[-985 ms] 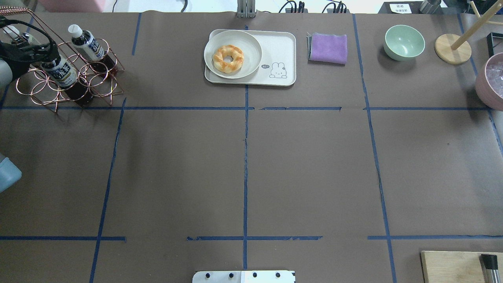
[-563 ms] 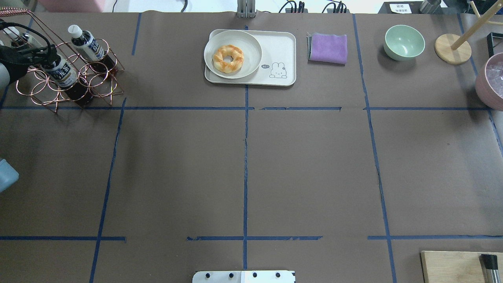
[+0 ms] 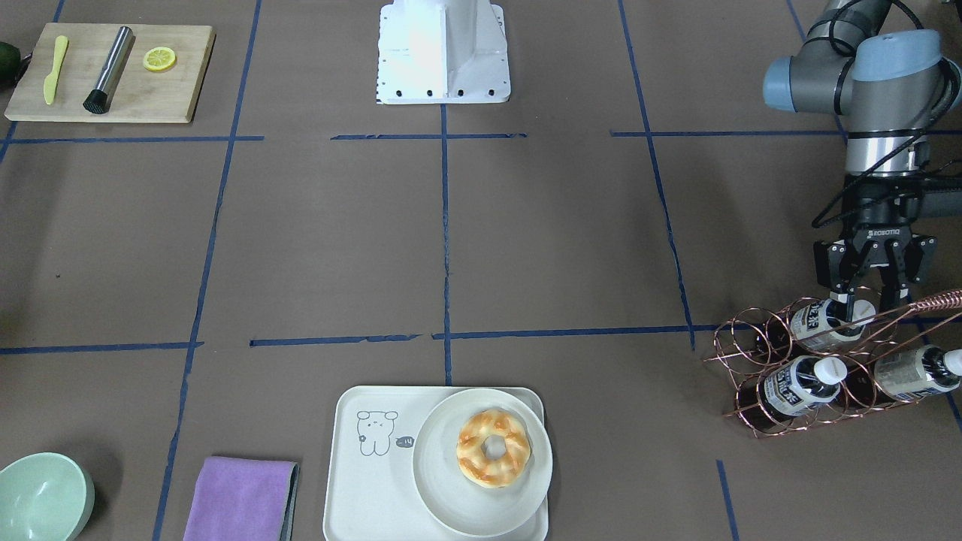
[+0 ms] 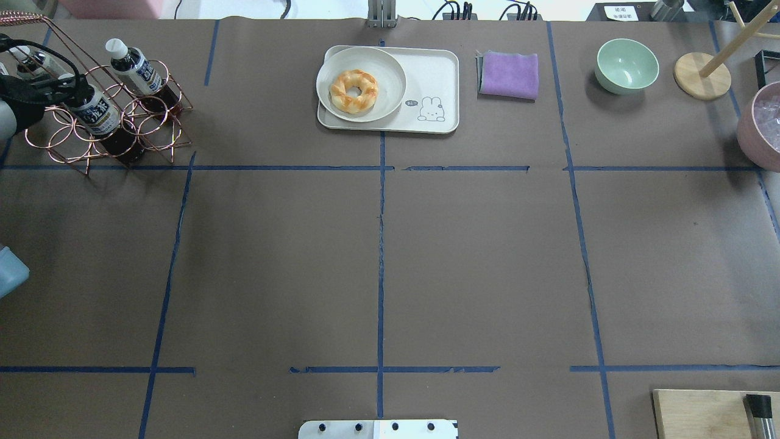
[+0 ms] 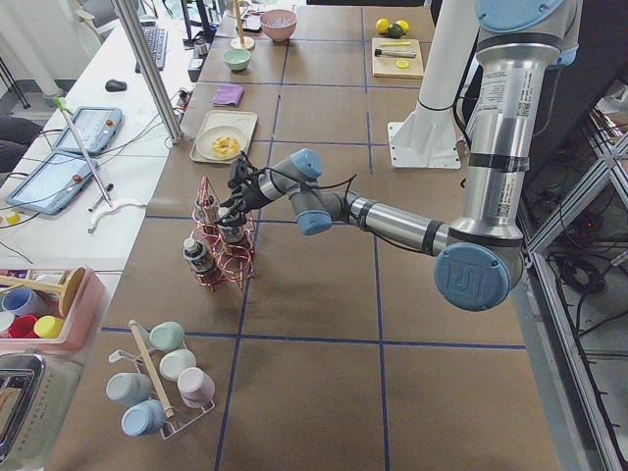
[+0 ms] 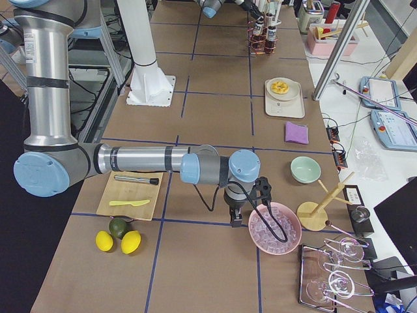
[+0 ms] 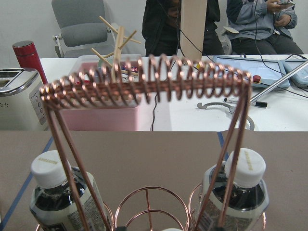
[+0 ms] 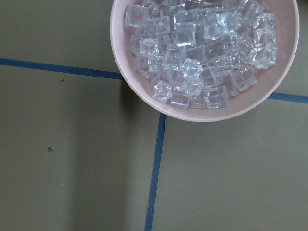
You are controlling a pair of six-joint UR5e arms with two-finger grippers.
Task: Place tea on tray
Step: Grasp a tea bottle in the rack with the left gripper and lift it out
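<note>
Below me a pink bowl [image 8: 207,114] heaped with clear ice cubes [image 8: 192,53] fills the top of the view, cut off by the upper edge. It sits on brown paper [image 8: 72,159], over the crossing of two blue tape lines [image 8: 155,173].

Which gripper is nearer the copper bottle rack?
Left. The left gripper hangs over the rack, open about the cap of a tea bottle. The right gripper is at the table's other end, beside the pink bowl of ice.
</note>
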